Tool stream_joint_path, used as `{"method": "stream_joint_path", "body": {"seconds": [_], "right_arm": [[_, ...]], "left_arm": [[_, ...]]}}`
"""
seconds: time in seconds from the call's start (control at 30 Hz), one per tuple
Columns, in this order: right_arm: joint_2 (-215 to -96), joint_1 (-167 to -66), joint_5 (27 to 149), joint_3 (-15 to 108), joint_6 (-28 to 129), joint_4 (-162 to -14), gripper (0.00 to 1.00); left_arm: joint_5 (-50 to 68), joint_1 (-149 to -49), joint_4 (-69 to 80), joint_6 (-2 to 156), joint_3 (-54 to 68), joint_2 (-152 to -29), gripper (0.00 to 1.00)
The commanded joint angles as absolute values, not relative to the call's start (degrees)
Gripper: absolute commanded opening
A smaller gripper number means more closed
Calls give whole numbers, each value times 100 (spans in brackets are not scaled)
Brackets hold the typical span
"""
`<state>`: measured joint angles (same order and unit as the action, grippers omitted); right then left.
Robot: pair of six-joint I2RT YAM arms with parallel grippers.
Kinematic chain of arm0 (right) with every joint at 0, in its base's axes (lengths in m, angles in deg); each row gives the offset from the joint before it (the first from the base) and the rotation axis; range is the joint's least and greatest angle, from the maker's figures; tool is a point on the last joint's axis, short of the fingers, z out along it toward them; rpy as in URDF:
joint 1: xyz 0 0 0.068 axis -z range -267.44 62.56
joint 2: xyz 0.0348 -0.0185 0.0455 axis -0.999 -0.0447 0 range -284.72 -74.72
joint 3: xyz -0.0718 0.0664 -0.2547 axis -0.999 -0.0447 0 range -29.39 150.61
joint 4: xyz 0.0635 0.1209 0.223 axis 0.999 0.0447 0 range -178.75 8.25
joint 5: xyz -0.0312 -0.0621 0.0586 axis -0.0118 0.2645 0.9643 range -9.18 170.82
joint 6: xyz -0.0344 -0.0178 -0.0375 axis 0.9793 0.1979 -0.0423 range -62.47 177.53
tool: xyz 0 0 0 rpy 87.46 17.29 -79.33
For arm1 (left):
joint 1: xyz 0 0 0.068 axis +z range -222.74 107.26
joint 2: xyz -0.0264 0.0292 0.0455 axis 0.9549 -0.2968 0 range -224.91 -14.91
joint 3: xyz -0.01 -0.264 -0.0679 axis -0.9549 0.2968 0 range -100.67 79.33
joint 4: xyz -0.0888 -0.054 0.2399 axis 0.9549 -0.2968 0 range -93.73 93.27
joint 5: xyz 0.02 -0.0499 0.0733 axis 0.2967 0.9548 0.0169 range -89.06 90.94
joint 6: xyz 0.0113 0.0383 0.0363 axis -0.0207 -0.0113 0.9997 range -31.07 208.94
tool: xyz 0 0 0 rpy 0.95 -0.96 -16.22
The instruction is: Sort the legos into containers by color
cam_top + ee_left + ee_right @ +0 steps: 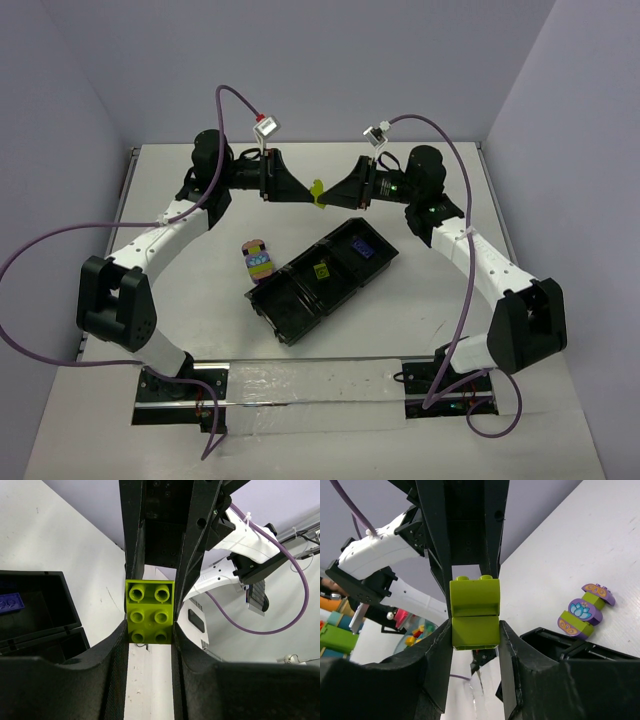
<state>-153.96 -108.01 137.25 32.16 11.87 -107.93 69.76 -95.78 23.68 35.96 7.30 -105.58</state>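
One yellow-green lego (318, 192) is being clamped between the left gripper (150, 635) and right gripper (476, 630); one blue lego (364, 250) is being cradled in the tray (285, 302), one multicoloured block (258, 260) beside it.

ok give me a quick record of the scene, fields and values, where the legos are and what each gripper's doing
left gripper: shut on yellow-green legos, held above the table
right gripper: shut on the same legos from the opposite side
tray: black, three compartments, lying diagonally
far-right compartment: blue lego
middle compartment: small yellow-green lego
multicoloured block: on the table, left of the tray
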Motion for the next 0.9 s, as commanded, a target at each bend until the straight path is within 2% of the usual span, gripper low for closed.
{"method": "stream_joint_path", "body": {"seconds": [0.0,0.03,0.2,0.33,0.5,0.57,0.63,0.7,0.87], "right_arm": [[-15334,-10849,13852,3220,1318,-11006,5],[-15286,-10833,13832,3156,1458,-10823,0],[-15000,-10744,13529,2948,2182,-9787,0],[-14916,-10721,12869,2905,3022,-8486,0],[-14952,-10726,12445,2792,3253,-8022,0],[-15046,-10910,11623,2938,3487,-7590,0],[-15118,-11028,11221,3031,3672,-7247,0],[-15195,-11252,10684,2995,3656,-7118,0],[-15334,-11519,10140,2807,3677,-7056,5]], "left_arm": [[6873,-9579,2639,3600,649,-10445,0],[6768,-9522,2639,3591,659,-10435,0],[6538,-9180,2680,3519,809,-10287,0],[6072,-9110,1150,4540,475,-10164,0],[5973,-9124,1016,4680,867,-10025,0],[5456,-9179,43,5096,944,-10029,0],[5192,-9251,-322,5380,1016,-10017,0],[4418,-9382,-1087,5704,1034,-10034,0],[3518,-9704,-1502,5760,1390,-9909,0]]}}
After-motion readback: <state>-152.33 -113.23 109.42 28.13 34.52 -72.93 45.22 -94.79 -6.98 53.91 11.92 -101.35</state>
